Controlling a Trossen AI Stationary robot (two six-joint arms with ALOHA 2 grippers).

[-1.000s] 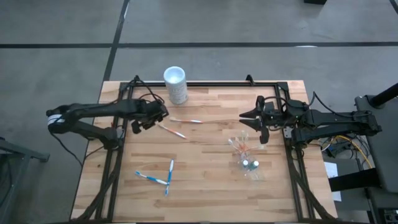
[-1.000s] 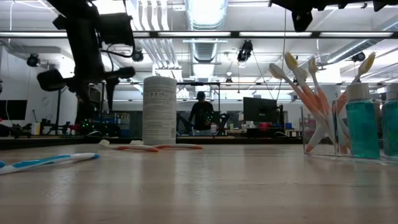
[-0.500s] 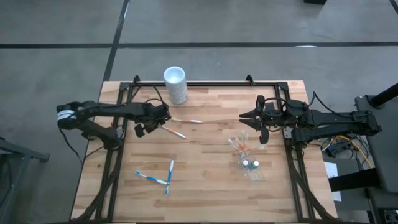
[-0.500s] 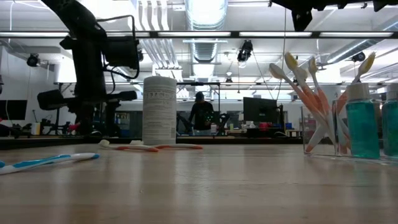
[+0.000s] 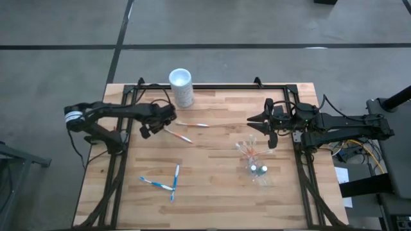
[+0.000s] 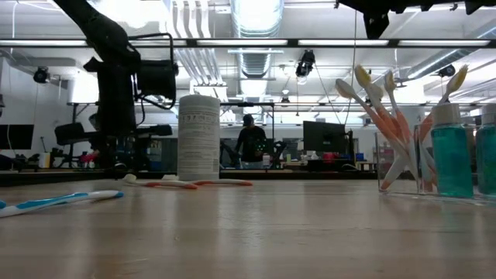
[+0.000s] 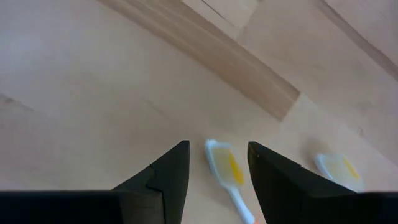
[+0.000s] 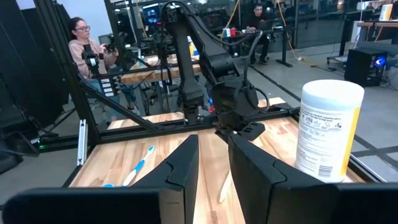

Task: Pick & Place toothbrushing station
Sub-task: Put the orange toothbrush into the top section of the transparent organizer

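Note:
Two orange-and-white toothbrushes lie flat on the wooden table near its far left. My left gripper points down, open, just above the table. Its fingers stand on either side of the nearer brush's bristle head without touching it. The other brush's head lies beside it. The clear plastic cup stands at the right and holds orange brushes and teal bottles. Two blue-and-white toothbrushes lie near the front left. My right gripper hovers high above the cup, level and slightly open.
A tall opaque white canister stands at the far edge, close behind my left gripper. A black frame runs round the table's far and side edges. People sit at desks in the room beyond the table.
My left gripper has sunk toward the table, ending low over the head of the nearer orange-and-white toothbrush. Its fingers have stayed equally far apart. The toothbrushes and the cup have not moved.

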